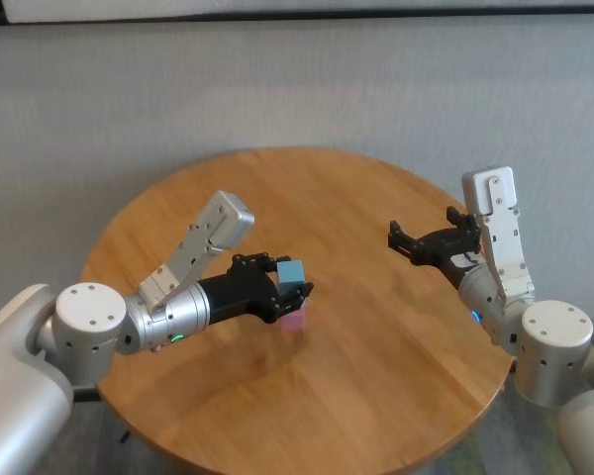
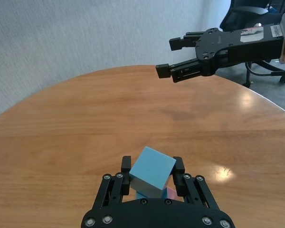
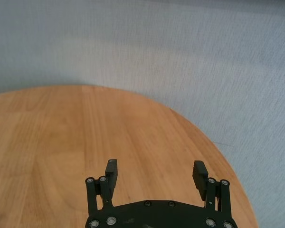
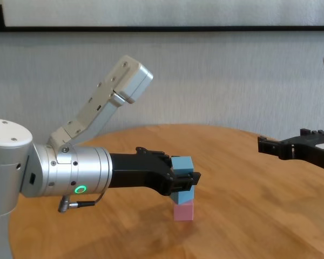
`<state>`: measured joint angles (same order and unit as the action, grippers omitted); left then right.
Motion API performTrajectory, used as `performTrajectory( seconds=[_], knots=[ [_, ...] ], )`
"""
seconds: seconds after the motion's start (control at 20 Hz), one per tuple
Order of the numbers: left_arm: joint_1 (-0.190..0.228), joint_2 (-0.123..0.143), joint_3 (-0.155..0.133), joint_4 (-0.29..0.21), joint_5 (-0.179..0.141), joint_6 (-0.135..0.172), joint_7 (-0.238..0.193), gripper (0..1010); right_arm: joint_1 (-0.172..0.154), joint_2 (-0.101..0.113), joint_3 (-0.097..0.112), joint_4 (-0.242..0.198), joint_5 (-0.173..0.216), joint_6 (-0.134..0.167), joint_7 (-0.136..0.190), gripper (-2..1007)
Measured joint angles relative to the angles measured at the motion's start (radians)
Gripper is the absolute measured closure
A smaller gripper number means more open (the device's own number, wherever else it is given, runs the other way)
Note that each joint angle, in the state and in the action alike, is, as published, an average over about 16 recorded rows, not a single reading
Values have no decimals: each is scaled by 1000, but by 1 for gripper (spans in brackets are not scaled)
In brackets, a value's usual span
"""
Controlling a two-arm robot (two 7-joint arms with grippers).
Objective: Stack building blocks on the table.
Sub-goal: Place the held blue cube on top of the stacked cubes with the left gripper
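I have the left gripper (image 4: pixel 188 181) closed on a light blue cube (image 4: pixel 182 164) just right of centre in the chest frame, holding it over a short stack: another light blue cube (image 4: pixel 181 197) sits on the pink cube (image 4: pixel 183 211), which rests on the round wooden table (image 4: pixel 248 216). In the left wrist view the held cube (image 2: pixel 152 172) sits skewed between the fingers (image 2: pixel 177 167), one corner turned up, with slivers of blue and pink showing beneath it.

I judge this to be the last placement, the third block going on top. Whether it already touches the block below I cannot tell. The next move is opening the left gripper to release the cube on the stack, though a crooked release could knock the tower.

The right gripper (image 1: pixel 424 240) hovers at centre right of the head frame, jaws wide apart and empty.

Count: three blocks, two light blue and one pink; two grippers; one table
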<state>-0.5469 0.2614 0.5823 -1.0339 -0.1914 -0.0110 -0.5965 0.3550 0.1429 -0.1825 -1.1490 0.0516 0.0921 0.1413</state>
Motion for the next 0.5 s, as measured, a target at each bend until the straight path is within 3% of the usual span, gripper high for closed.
performTrajectory(
  seconds=[0.5],
  knots=[
    [-2,-2,-3,10,0,-7,2,376,0,0,0,0,0,0,0,5]
  ],
)
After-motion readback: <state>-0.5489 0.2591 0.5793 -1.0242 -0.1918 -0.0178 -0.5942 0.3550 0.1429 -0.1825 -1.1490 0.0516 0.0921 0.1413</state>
